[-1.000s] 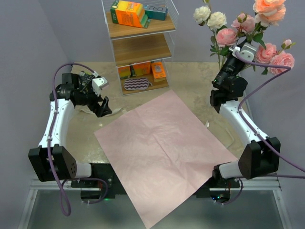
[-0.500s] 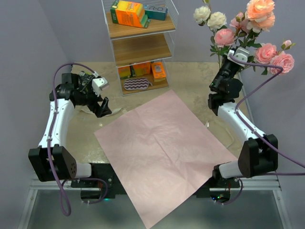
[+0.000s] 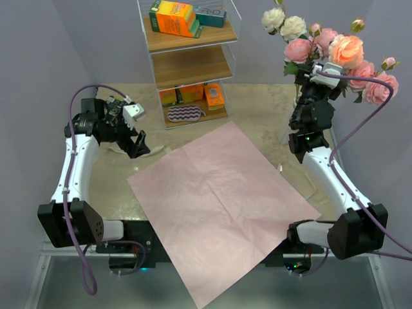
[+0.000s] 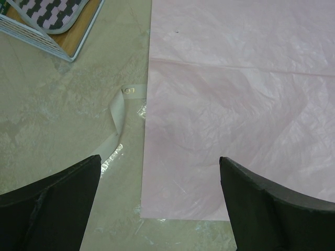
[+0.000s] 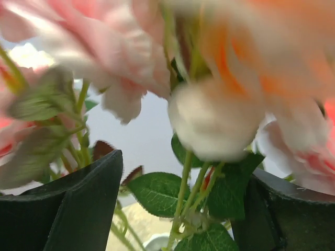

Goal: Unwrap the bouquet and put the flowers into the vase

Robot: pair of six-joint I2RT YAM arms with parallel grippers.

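We judge placing nearly done: the pink, peach and cream green-stemmed roses [image 3: 302, 49] stand at one o'clock, our right fingers [image 5: 78, 204] parted around their stems, left fingers [image 4: 47, 209] open over the pink paper sheet [image 3: 219, 199]; next, we back out gently

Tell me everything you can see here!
paper sheet: one, pink, flat mid-table, overhanging the near edge.
ribbon: one, cream, left of the sheet.
flowers: one bunch, pink, peach, white, back right.
shelf rack: one, white wire and wood, back centre.
boxes: several, mostly orange, on its shelves.
striped pouch: one, purple and black, bottom shelf.
left gripper: one, black, open over the sheet's edge.
right gripper: one, black, open among the flower stems.
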